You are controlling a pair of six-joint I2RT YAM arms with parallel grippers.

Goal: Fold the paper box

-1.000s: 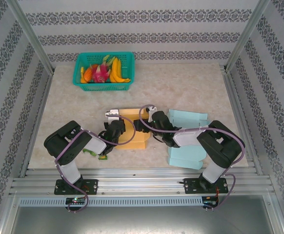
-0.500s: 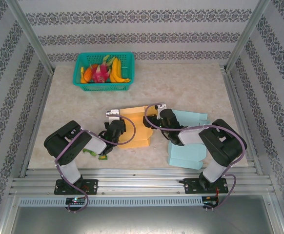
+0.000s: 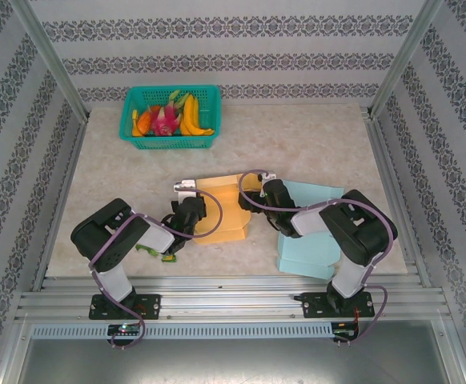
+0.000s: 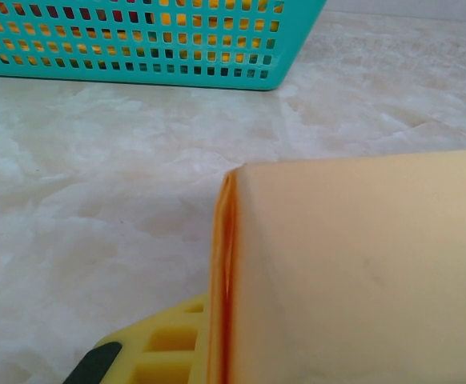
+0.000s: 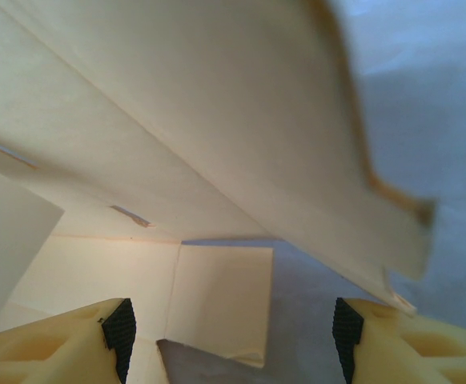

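The orange paper box [image 3: 219, 210] lies partly folded on the table's middle. My left gripper [image 3: 190, 211] is shut on its left edge; in the left wrist view the doubled orange edge [image 4: 222, 288] runs upright beside my yellow finger [image 4: 157, 348], and a pale panel [image 4: 361, 272] spreads to the right. My right gripper [image 3: 259, 192] stands open at the box's right side. In the right wrist view its black pads [image 5: 121, 332] sit wide apart, with nothing between them. A cream wall [image 5: 217, 136] slants above them and a small flap [image 5: 221, 296] lies ahead.
A teal basket [image 3: 169, 138] of fruit stands at the back left; its mesh wall [image 4: 137, 40] rises beyond the box. Light blue paper boxes [image 3: 309, 240] lie under the right arm. A small green thing [image 3: 149, 250] lies by the left arm. Metal rails edge the table.
My right gripper has drawn back to the right, off the box's top to its right side. The box's right wall now leans further out. The left gripper has kept its grip.
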